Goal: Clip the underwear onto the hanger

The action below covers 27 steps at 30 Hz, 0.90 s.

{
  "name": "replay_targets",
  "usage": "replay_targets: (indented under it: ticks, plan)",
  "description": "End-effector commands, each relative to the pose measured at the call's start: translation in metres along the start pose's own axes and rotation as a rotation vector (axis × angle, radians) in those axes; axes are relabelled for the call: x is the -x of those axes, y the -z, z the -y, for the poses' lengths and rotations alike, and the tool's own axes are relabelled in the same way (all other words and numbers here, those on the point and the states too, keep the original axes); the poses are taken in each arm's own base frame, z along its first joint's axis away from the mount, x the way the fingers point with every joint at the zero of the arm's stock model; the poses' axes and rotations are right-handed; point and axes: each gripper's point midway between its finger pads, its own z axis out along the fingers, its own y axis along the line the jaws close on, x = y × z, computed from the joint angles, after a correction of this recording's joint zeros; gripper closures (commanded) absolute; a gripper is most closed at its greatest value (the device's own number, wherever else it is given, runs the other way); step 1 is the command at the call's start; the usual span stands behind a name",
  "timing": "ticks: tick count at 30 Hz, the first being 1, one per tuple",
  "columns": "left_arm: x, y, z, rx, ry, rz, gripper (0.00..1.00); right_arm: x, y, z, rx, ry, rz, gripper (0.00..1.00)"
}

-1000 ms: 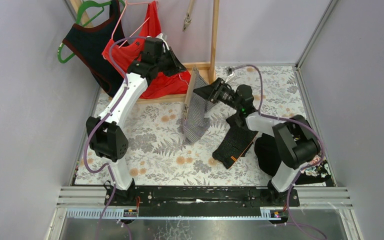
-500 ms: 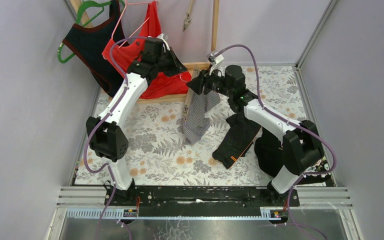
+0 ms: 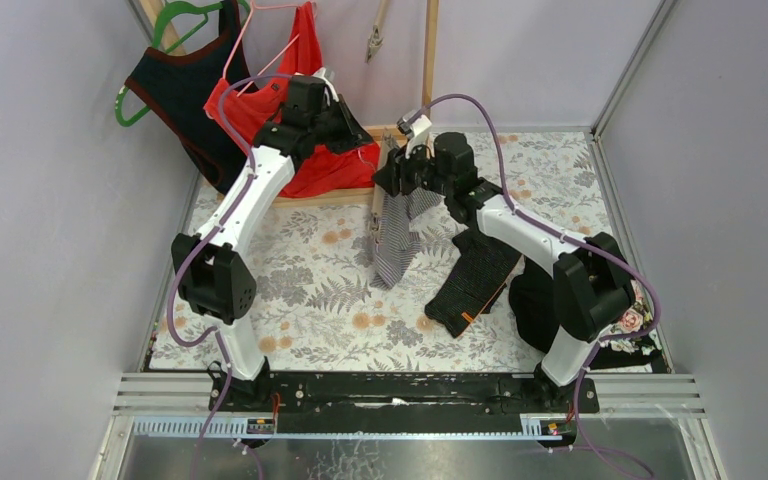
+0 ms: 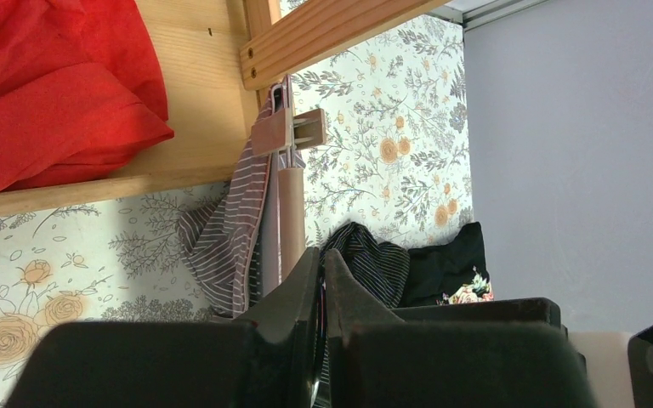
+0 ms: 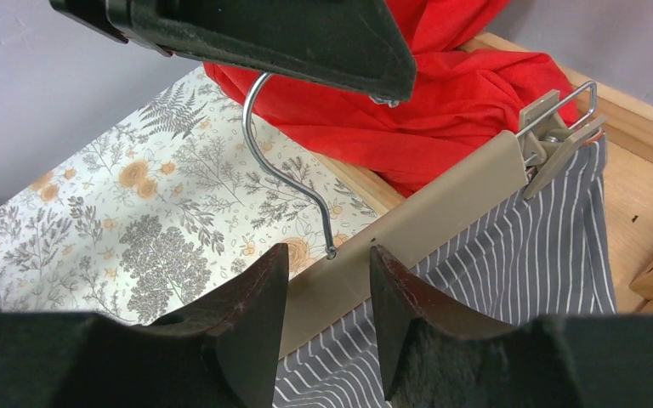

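A beige hanger [image 3: 379, 200] leans at the rack's foot, and grey striped underwear [image 3: 396, 238] hangs from it. In the right wrist view the bar [image 5: 442, 204] carries a metal clip [image 5: 557, 127] pinching the striped underwear [image 5: 510, 280] at one end. The wire hook [image 5: 285, 144] runs up into my left gripper [image 3: 350, 128], which is shut on it. The left wrist view shows the bar [image 4: 290, 217], a clip [image 4: 287, 129] and the left gripper [image 4: 321, 263] closed on thin wire. My right gripper [image 5: 327, 272] is open, a finger on each side of the bar's middle by the hook's base; it also shows in the top view [image 3: 392, 176].
A red garment [image 3: 295, 110] and a dark top on a green hanger [image 3: 175, 90] hang on the wooden rack [image 3: 427, 70] at the back. A black striped garment [image 3: 475, 275] and black clothes [image 3: 535, 300] lie on the floral table at the right.
My right gripper has turned and shifted a little at the hanger. The underwear now hangs straight down. The left arm has stayed put.
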Motion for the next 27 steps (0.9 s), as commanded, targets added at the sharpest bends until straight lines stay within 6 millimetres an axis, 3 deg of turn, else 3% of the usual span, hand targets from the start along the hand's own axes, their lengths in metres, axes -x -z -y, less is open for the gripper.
replay_targets:
  ticks: [1,9,19,21,27]
  plan:
    - [0.01,0.016,0.02,-0.06,-0.033,0.041,1.0,0.028,-0.001,-0.008,-0.021,0.086,0.068,0.53]
    - [0.009,0.015,0.02,-0.063,-0.033,0.036,1.0,0.04,0.007,-0.013,-0.05,0.14,0.087,0.52]
    - [0.007,0.013,0.019,-0.061,-0.038,0.031,1.0,0.041,0.008,-0.016,-0.086,0.195,0.096,0.52]
    - [0.006,0.011,0.017,-0.06,-0.036,0.026,1.0,0.055,0.016,-0.02,-0.088,0.207,0.124,0.51]
    - [0.006,0.012,0.018,-0.063,-0.036,0.025,1.0,0.059,0.019,-0.019,-0.106,0.222,0.114,0.51]
